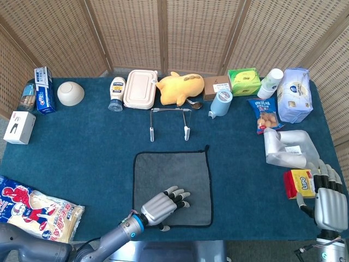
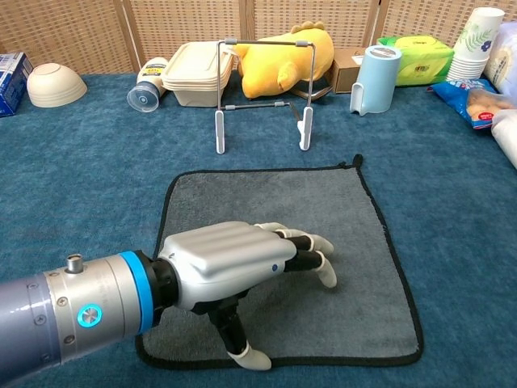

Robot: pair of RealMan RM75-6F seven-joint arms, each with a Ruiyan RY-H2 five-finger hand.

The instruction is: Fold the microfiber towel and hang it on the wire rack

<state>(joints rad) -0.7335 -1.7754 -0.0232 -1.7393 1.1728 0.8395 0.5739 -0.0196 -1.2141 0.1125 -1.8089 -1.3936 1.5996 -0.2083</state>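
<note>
Chest view shows the gray microfiber towel (image 2: 323, 210) lying flat and unfolded at center frame, with the left hand (image 2: 234, 271) over its lower left part, palm down, fingers spread and holding nothing. The wire rack (image 2: 262, 93) stands upright just above the towel. In the head view's lower right corner, the right hand (image 1: 327, 202) is empty with fingers apart.
</note>
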